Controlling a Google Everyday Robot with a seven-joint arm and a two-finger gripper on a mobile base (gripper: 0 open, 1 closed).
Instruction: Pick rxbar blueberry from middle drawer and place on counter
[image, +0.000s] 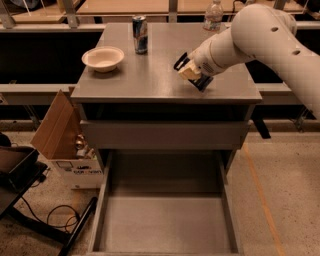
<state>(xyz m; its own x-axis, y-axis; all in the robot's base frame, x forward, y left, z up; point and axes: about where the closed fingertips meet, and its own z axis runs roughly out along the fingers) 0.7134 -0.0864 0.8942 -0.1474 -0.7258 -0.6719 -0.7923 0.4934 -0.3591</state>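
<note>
Bar (202, 83) is out of the open, bare drawer (165, 225), pinched in the gripper (192, 74) low over the counter's (145, 77) right side; only setting it down and letting go seem left.

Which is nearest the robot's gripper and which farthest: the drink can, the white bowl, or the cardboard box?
The gripper, holding the rxbar blueberry, is over the counter on its right side.
1. drink can, at the counter's back.
2. white bowl, on the counter's left side.
3. cardboard box, on the floor, far left.
</note>
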